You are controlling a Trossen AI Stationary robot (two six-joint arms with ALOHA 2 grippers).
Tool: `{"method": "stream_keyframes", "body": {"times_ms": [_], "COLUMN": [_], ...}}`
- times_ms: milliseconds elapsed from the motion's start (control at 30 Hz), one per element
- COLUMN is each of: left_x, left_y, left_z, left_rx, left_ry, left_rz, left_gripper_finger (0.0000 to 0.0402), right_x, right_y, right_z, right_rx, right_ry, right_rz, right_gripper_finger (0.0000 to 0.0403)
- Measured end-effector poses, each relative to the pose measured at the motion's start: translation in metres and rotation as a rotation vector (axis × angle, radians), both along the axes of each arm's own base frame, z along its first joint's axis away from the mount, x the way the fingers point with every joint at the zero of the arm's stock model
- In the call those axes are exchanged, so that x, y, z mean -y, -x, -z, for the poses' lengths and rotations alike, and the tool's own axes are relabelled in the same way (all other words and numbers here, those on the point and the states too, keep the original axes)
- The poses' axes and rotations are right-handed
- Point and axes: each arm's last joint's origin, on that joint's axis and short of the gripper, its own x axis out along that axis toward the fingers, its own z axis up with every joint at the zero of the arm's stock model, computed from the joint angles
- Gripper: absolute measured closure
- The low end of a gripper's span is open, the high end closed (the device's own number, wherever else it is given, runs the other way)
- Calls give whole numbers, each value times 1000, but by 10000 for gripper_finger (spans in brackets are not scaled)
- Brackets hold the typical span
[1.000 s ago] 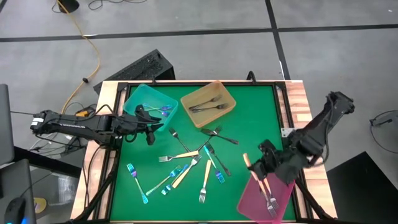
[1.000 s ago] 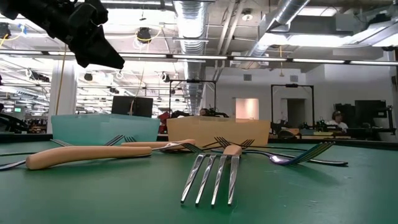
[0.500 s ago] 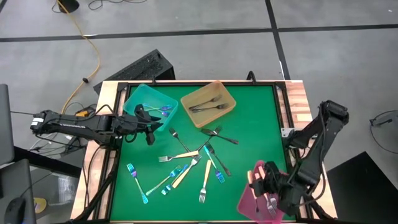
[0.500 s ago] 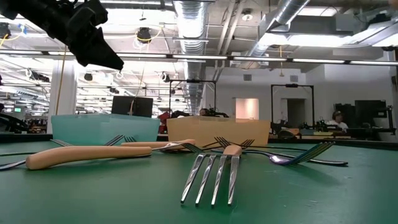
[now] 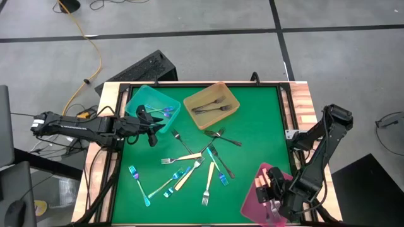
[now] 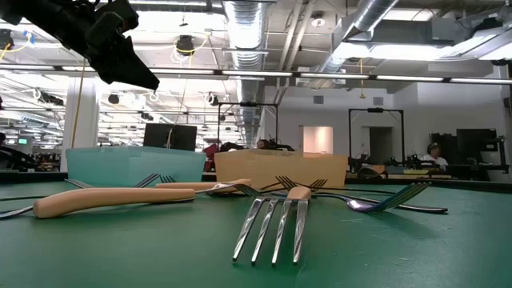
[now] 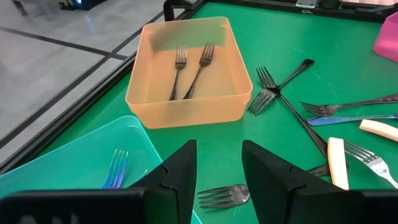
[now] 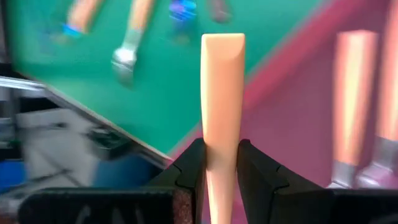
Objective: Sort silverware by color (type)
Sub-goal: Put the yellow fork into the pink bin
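Holding cream-handled fork (image 8: 222, 93) clenched in right gripper (image 5: 273, 191) jaws, handle pointing forward, directly over pink plastic tray (image 5: 252, 200) at bench's near-right corner; left gripper (image 5: 153, 129) jaws released, empty.

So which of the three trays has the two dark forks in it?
The amber tray, the middle one at the table's far edge, holds two dark grey forks. The teal tray holds iridescent ones; the pink tray cream-handled ones.

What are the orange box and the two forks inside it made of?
The orange box looks like see-through plastic: the green table shows through its walls. The two forks inside seem dark metal, thin and grey with a dull shine, though that is only how they look.
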Motion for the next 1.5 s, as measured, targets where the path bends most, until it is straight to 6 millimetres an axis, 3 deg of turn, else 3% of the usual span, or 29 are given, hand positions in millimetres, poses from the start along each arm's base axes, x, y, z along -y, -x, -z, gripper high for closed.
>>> {"method": "stream_keyframes", "body": {"times_ms": [200,700,1167,1500], "left_x": [0,0,0,0], "left_y": [0,0,0,0], "left_z": [0,0,0,0], "left_rx": [2,10,16,23], "left_ry": [3,10,19,30], "left_rz": [-2,-7,-13,-19], "left_gripper_finger": [287,287,287,287], "right_x": [6,24,2,-4], "right_y": [6,-6,-18,-15], "right_z": [5,12,48,57], "right_rx": [-211,-292,-412,-440], "right_ry": [-25,63,53,80], "right_rz": [-50,33,13,-2], "right_gripper_finger": [304,305,305,305]}}
